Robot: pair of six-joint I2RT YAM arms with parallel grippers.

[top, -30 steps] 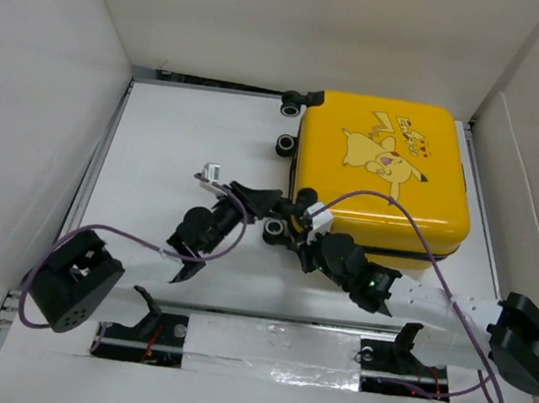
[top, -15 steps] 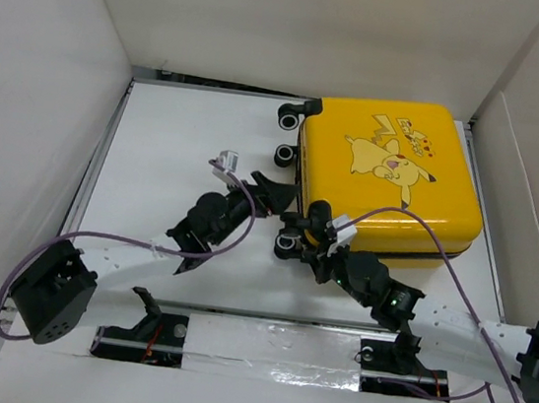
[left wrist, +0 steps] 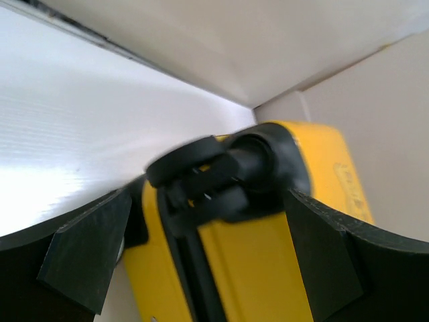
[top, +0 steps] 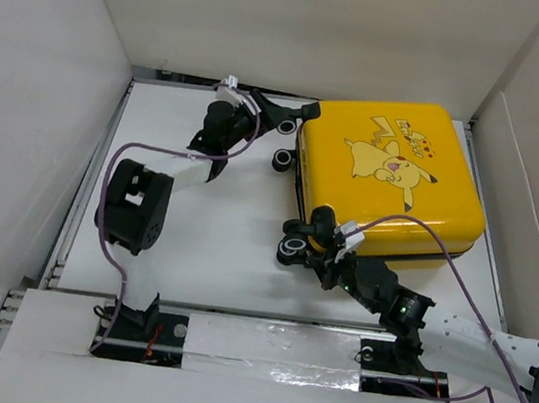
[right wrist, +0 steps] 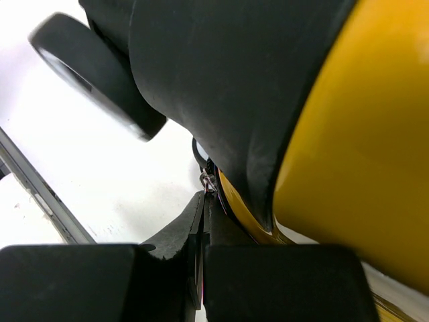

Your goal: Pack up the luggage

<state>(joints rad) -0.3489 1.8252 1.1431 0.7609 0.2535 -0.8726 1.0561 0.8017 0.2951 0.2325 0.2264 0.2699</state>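
Observation:
The yellow luggage [top: 392, 178] lies shut, Pikachu face up, at the back right of the white table. My left gripper [top: 286, 114] is open at its far-left corner, and in the left wrist view its fingers [left wrist: 87, 255] straddle a black wheel [left wrist: 201, 161] and the yellow shell without touching them. At the near-left corner, beside another wheel [top: 293, 247], is my right gripper [top: 319, 230]. In the right wrist view this gripper [right wrist: 204, 201] is shut, with a small metal zipper pull [right wrist: 208, 180] pinched at its tips by the dark zipper seam.
White walls [top: 47, 83] box the table on three sides. A metal rail [top: 270, 346] runs along the near edge by the arm bases. Purple cables [top: 157, 152] loop off both arms. A third wheel [top: 282, 158] sticks out of the luggage's left side.
My left arm swung from the luggage's near-left side up to its far-left corner, and its gripper opened wide. The right gripper stayed shut and shifted slightly; the luggage turned a little.

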